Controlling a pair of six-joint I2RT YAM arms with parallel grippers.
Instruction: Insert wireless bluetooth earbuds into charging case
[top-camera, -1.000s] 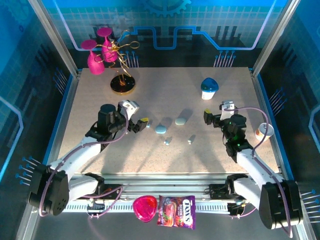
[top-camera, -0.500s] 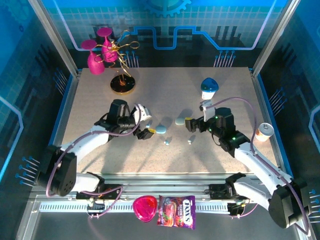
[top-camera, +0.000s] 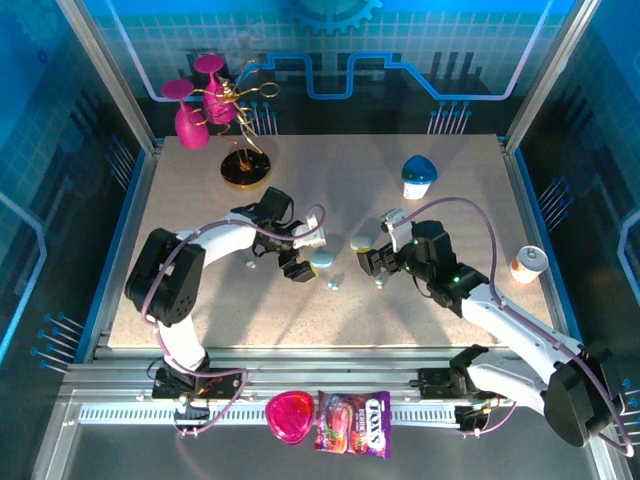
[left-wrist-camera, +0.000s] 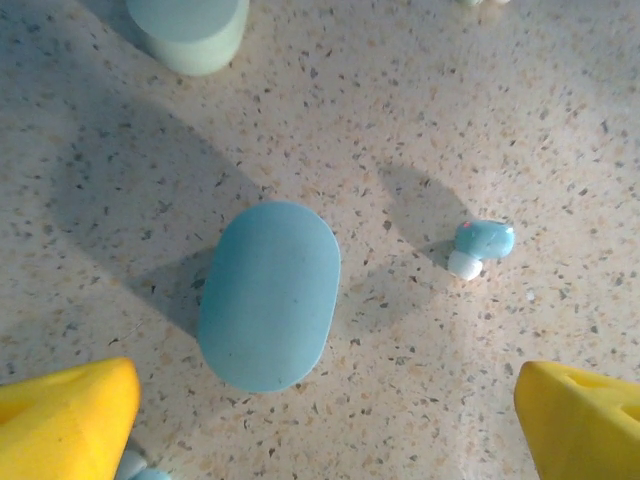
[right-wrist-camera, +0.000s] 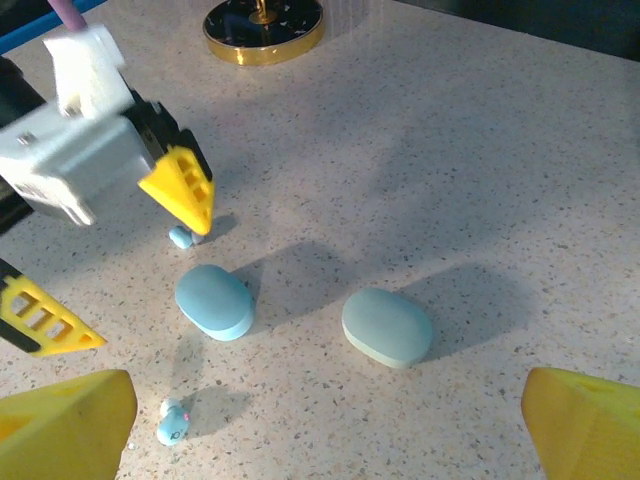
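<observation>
The light-blue charging case (left-wrist-camera: 268, 295) lies shut on the table, also in the top view (top-camera: 321, 260) and the right wrist view (right-wrist-camera: 214, 300). My left gripper (top-camera: 303, 262) hangs open just left of it, its yellow fingertips (left-wrist-camera: 65, 420) wide apart with nothing between them. One earbud (left-wrist-camera: 482, 243) lies beside the case, near-side in the top view (top-camera: 335, 284). Another earbud (right-wrist-camera: 181, 237) sits under a left fingertip (right-wrist-camera: 180, 188). My right gripper (right-wrist-camera: 325, 430) is open, right of the cases (top-camera: 368, 262), holding nothing.
A paler green-blue pebble case (right-wrist-camera: 387, 326) lies shut right of the blue one (top-camera: 360, 241). A blue-topped white container (top-camera: 418, 176) stands at the back right, a gold-based ornament (top-camera: 245, 170) and pink glasses (top-camera: 192, 110) at the back left. A small cup (top-camera: 528, 263) sits at the right edge.
Both arms have swung inward toward the table's middle. The left gripper moved right up to the blue case; the right gripper moved left beside the paler case. Both stayed open.
</observation>
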